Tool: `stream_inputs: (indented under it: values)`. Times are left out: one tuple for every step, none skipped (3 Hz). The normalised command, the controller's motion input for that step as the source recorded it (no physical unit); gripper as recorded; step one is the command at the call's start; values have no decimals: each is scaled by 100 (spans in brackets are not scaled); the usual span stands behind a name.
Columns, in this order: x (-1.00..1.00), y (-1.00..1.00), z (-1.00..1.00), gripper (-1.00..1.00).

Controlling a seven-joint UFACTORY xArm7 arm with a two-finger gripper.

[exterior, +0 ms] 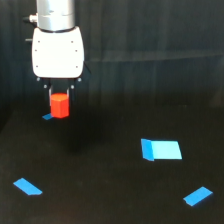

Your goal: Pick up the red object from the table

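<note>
The red object (59, 106), a small red-orange block, sits between the dark fingers of my gripper (59, 96) at the exterior view's upper left. The gripper hangs under the white wrist housing (57, 51) and is shut on the block. The block appears to be held slightly above the black table (110, 190), with a faint shadow on the surface below and to the right of it. The fingertips are dark against the dark background and hard to make out.
A small blue piece (48, 116) peeks out just beside the block's lower left. A larger flat blue piece (161, 149) lies at centre right. Two more flat blue pieces lie at the lower left (27, 187) and lower right (197, 196).
</note>
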Motion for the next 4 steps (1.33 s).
stream_inputs:
  values:
    - [6,8,17,-93]
    - [-13,4,7,-100]
    - [4,10,19,-100]
    - [1,7,19,-100]
